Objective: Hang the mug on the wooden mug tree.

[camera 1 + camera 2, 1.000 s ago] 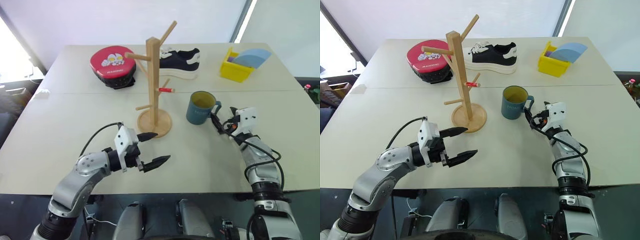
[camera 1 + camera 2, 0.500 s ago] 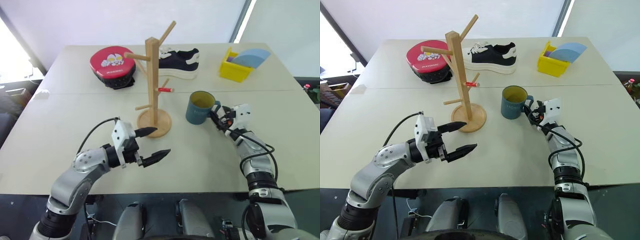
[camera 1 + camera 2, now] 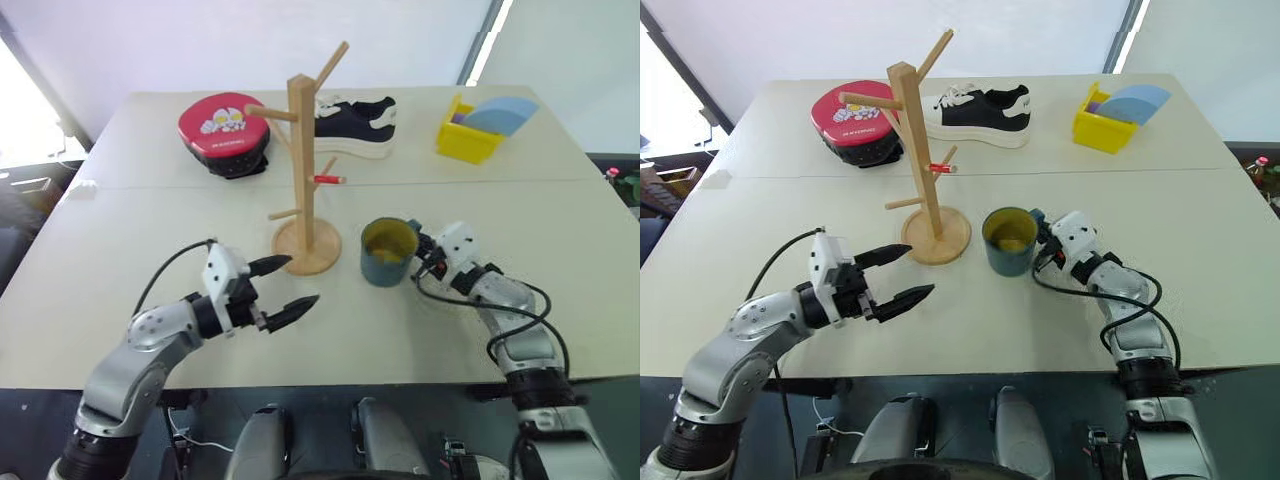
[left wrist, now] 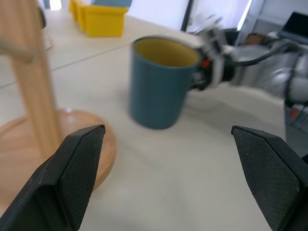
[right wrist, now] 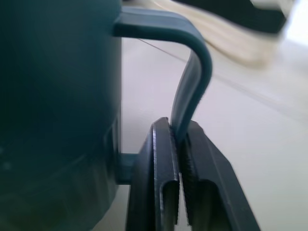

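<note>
The blue-teal mug with a yellow inside stands on the table just right of the wooden mug tree's round base. My right gripper is shut on the mug's loop handle, reaching in from the right. The mug tree rises upright with several angled pegs, one of them red-tipped. In front of the tree's base and to its left, my left gripper hovers open and empty. It points at the mug across a stretch of bare table.
At the back of the table lie a red round tin, a black-and-white shoe and a yellow box holding something pale blue. A seam crosses the table behind the tree.
My right gripper closed on the mug's handle and dragged the mug left and nearer, closer to the tree's base. My left arm shifted a little to the left, still open.
</note>
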Robot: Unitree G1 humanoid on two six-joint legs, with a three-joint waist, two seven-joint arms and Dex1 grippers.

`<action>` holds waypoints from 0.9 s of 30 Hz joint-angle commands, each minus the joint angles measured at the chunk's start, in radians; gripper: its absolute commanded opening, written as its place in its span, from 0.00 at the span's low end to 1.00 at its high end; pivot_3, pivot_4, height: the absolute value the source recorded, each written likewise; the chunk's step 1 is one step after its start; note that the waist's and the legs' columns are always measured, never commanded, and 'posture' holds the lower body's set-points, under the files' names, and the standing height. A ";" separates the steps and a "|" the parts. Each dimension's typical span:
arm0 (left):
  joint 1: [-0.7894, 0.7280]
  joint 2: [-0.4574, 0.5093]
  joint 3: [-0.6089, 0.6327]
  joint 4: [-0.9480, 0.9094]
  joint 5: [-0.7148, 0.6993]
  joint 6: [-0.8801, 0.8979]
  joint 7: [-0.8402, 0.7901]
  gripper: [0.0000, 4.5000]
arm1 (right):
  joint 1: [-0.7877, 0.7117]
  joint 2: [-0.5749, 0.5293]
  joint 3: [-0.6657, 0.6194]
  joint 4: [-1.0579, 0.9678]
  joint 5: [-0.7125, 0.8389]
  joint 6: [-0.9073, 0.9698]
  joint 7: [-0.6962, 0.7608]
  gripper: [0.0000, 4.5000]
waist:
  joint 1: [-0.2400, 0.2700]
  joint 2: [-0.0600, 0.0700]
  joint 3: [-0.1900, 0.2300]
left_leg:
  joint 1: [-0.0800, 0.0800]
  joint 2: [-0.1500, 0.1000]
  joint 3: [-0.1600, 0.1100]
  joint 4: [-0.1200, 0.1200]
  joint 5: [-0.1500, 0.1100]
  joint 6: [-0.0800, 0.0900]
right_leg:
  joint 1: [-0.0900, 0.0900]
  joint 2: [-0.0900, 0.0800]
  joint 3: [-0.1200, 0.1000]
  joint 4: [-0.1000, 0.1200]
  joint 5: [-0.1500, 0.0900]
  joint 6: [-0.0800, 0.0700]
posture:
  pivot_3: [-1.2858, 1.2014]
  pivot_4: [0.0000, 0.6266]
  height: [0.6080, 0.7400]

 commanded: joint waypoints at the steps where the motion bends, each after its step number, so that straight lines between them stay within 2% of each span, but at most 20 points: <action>1: 0.016 0.022 0.064 0.023 0.004 -0.045 -0.025 1.00 | -0.017 -0.054 0.046 -0.290 -0.023 0.081 0.049 0.01 | 0.001 0.000 0.000 | 0.000 0.001 0.000 0.001 0.000 0.000 | 0.000 0.001 0.000 0.000 0.000 0.000 | 0.52 0.24 0.96; 6: -0.001 0.034 0.092 0.050 -0.012 -0.052 -0.042 1.00 | -0.115 -0.057 0.051 -0.426 -0.014 0.254 0.034 0.01 | 0.006 -0.001 0.000 | -0.001 0.002 -0.003 0.008 0.000 0.000 | 0.002 0.003 -0.001 0.001 -0.002 -0.004 | 0.52 0.24 0.96; 12: -0.015 0.042 0.117 0.060 -0.017 -0.053 -0.058 1.00 | -0.252 -0.044 0.075 -0.410 -0.044 0.371 0.021 0.01 | 0.006 -0.002 0.001 | -0.002 0.001 -0.002 0.010 0.000 0.000 | 0.003 -0.001 -0.001 0.001 -0.002 -0.004 | 0.52 0.24 0.96; 27: -0.018 0.076 0.219 -0.031 -0.085 -0.018 -0.033 1.00 | -0.426 0.003 0.160 -0.302 -0.080 0.397 0.027 0.01 | 0.004 -0.002 0.001 | -0.004 0.000 -0.002 0.008 0.000 0.000 | 0.001 -0.002 -0.001 0.001 -0.002 -0.004 | 0.52 0.24 0.96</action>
